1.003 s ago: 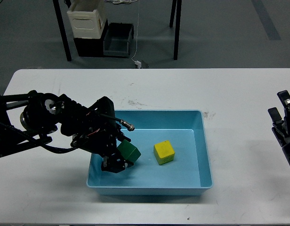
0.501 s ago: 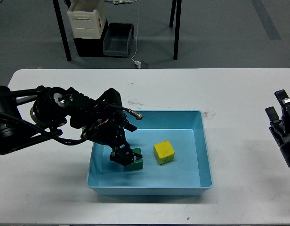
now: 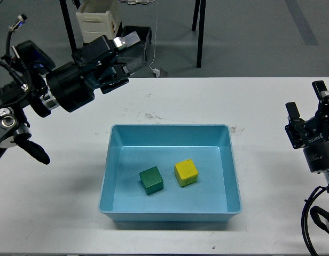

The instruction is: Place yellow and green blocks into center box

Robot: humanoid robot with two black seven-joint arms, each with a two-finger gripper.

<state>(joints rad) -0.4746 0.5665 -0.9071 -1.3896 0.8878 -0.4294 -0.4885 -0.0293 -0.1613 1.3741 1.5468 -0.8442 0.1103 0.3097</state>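
Note:
A green block (image 3: 151, 180) and a yellow block (image 3: 186, 172) lie side by side, a little apart, on the floor of the light blue box (image 3: 170, 128) in the middle of the white table. My left gripper (image 3: 130, 52) is raised high, far up and left of the box, over the table's back edge. Its jaws stand apart and hold nothing. My right gripper (image 3: 306, 104) is at the right edge of the table, right of the box, with its two fingers apart and empty.
On the floor behind the table are a white bin (image 3: 99, 21), a dark bin (image 3: 138, 42), black table legs (image 3: 198, 32) and a cable with a plug (image 3: 157, 70). My left arm's thick body (image 3: 25, 101) hangs over the table's left part.
My left gripper has let go of the green block, which now rests on the box floor, and has lifted away up and to the left. My right gripper has risen slightly into view.

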